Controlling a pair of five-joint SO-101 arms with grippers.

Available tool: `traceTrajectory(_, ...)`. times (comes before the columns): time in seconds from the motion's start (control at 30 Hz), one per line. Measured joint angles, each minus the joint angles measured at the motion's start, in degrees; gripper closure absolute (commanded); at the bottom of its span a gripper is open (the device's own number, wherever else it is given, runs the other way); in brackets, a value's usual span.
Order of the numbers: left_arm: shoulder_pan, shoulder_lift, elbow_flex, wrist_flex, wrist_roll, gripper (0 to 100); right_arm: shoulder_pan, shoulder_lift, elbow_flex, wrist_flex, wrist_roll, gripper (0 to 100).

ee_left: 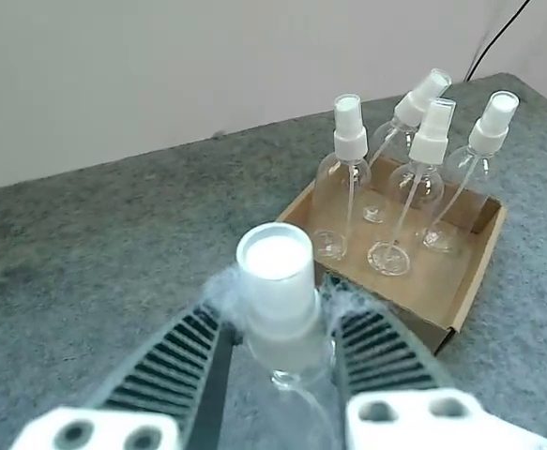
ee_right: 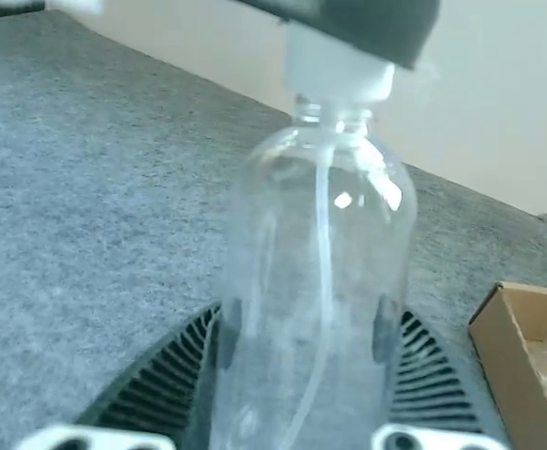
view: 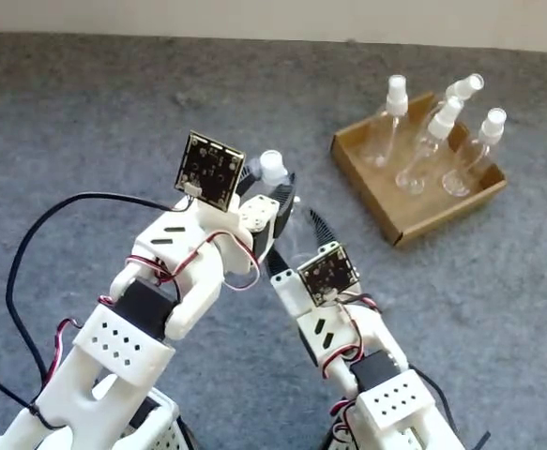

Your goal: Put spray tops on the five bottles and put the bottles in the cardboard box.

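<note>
1. High view: the cardboard box (view: 392,214) sits on the grey felt-looking table cover (view: 85,112). Four bottles (view: 421,159) are inside it, each with a white spray top on. At least one of them leans on its neighbour.
2. The fifth bottle (ee_right: 315,272) is outside the box, near it on the side facing the arms, and it's standing upright. Can't tell whether its base touches the table.
3. The right gripper (ee_right: 312,342) is pinching that bottle around the body, one ribbed finger on each side of the clear plastic.
4. The left gripper (ee_left: 275,328) is clamped onto the white spray top (ee_left: 275,267) from the side. The top sits on the fifth bottle's neck, and the thin dip tube runs down inside the bottle.
5. Writing-wise, the bottles look like plain clear plastic and the box is plain brown card. The small circuit boards (view: 212,169) on the wrists have tiny markings that are way too small to read.
</note>
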Motion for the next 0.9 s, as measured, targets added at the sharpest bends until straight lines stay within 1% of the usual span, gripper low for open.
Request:
traceTrajectory(0.07, -0.62, 0.0, 0.0, -0.09, -0.09, 81, 0.44, 0.0, 0.0, 0.0, 0.0, 83.1)
traceTrajectory(0.23, -2.64, 0.09, 0.0, 2.73, -0.26, 81, 0.97, 0.0, 0.0, -0.09, -0.09, 83.1)
traceTrajectory(0.47, -3.96, 0.09, -0.35, 3.96, -0.26, 81, 1.14, 0.0, 0.0, -0.18, -0.18, 83.2)
traceTrajectory(0.73, -4.22, -9.58, -1.67, 13.27, -0.35, 81, 1.14, 0.0, 0.0, -0.26, -0.18, 83.2)
traceTrajectory(0.9, -4.57, -15.38, -1.67, 20.75, -0.35, 81, 1.14, 0.0, 0.0, -0.26, -0.18, 83.2)
